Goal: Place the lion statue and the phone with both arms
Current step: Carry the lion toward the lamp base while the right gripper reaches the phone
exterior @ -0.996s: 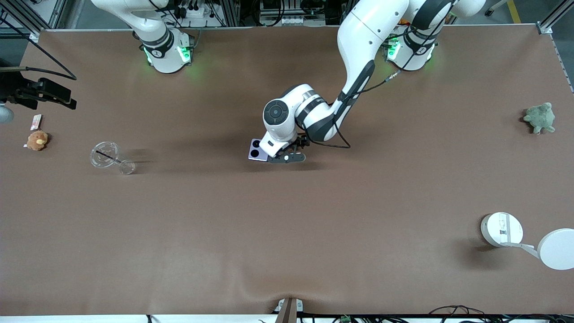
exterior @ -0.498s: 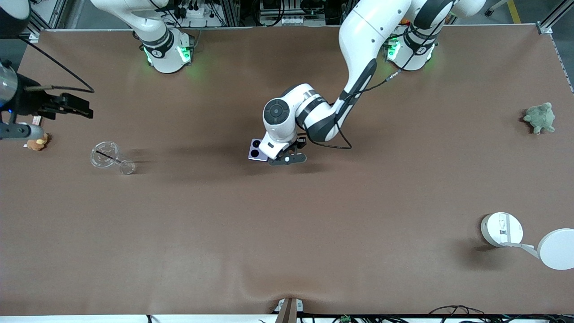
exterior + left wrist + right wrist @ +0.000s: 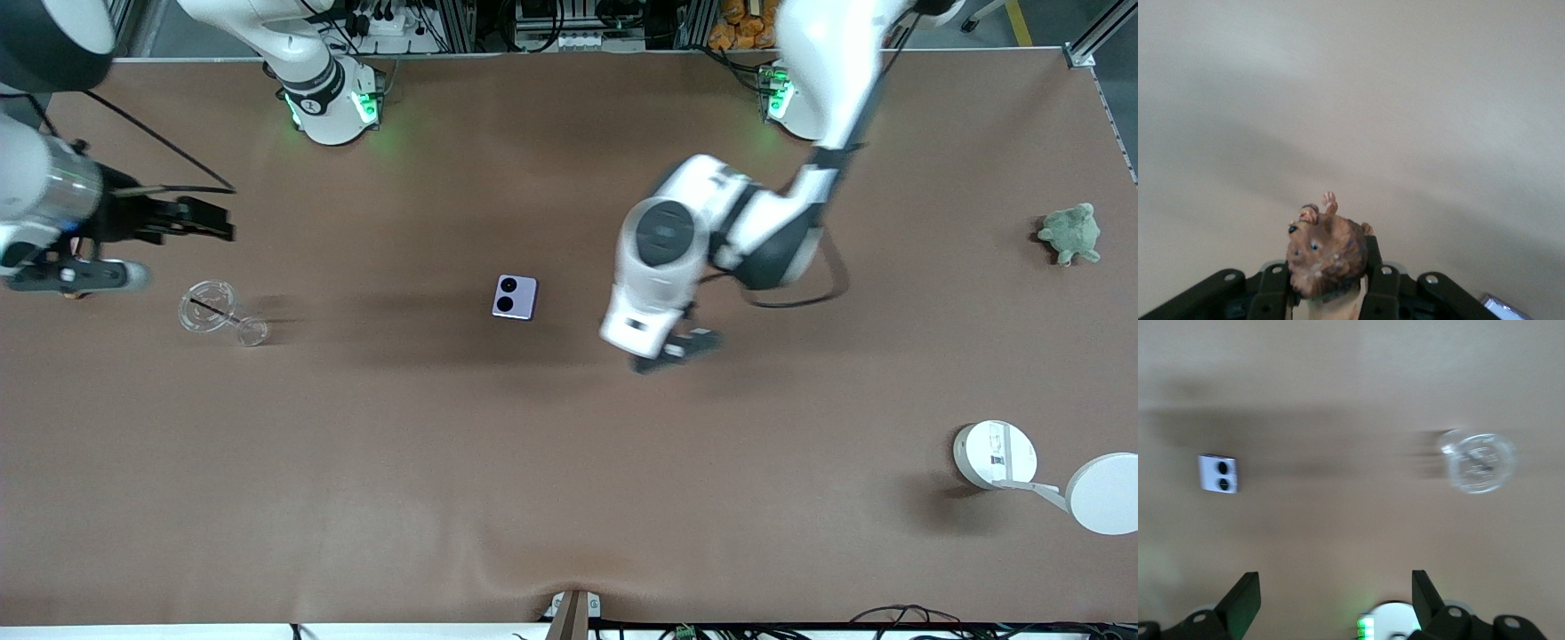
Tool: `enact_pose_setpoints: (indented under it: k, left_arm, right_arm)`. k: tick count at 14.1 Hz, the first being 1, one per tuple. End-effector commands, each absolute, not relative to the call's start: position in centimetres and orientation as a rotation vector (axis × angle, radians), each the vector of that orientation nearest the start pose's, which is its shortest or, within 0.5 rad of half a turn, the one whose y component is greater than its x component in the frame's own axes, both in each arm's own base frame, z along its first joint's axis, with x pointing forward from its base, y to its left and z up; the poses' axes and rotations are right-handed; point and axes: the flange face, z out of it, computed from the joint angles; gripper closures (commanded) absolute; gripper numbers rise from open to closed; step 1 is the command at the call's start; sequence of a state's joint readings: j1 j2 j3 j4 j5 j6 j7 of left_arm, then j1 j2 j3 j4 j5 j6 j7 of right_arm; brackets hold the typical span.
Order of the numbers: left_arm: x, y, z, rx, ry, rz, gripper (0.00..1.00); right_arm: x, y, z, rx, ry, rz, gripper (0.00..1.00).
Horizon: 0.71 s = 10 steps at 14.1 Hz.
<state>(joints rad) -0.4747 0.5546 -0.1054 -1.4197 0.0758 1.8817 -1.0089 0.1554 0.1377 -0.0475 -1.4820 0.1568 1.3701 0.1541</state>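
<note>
The lion statue [image 3: 1328, 257], a small brown figurine, is pinched between the fingers of my left gripper [image 3: 1328, 270], which is shut on it. In the front view the left gripper [image 3: 673, 349] hangs over the middle of the table, off toward the left arm's end from the phone. The phone [image 3: 515, 296], pale lavender with two black circles, lies flat on the table by itself and also shows in the right wrist view as the phone [image 3: 1218, 473]. My right gripper [image 3: 1333, 581] is open and holds nothing, raised over the right arm's end of the table.
A clear glass [image 3: 218, 313] stands upright near the right arm's end. A green plush turtle [image 3: 1071, 233] sits at the left arm's end. Two white round discs [image 3: 996, 453] joined by a bar stand nearer the front camera at that end.
My left gripper shut on the lion statue beside the phone, rose and swung toward the left arm's end. The right arm moved in over its end of the table, toward the glass.
</note>
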Motion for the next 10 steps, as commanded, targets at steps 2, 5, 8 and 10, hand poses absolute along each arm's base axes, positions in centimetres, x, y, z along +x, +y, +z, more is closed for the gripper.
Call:
enact_pose_setpoints:
  k: [2, 5, 8, 10]
  left_arm:
    - [64.4, -24.9, 36.4, -2.872, -0.841, 0.095, 1.0]
    - [66.9, -17.5, 33.7, -2.717, -0.835, 0.02, 1.0]
    - [68.6, -10.4, 31.2, -2.717, -0.673, 0.07, 1.0]
    - [69.8, -6.6, 30.7, -2.788, -0.507, 0.071, 1.0]
  right_arm:
    - [58.3, 12.6, 54.8, -2.935, 0.132, 0.42, 0.0]
    - [58.7, 18.2, 51.1, -2.961, 0.235, 0.407, 0.0]
    - [58.1, 22.6, 48.1, -2.973, 0.23, 0.365, 0.0]
    - [57.7, 25.2, 45.7, -2.991, 0.179, 0.4, 0.0]
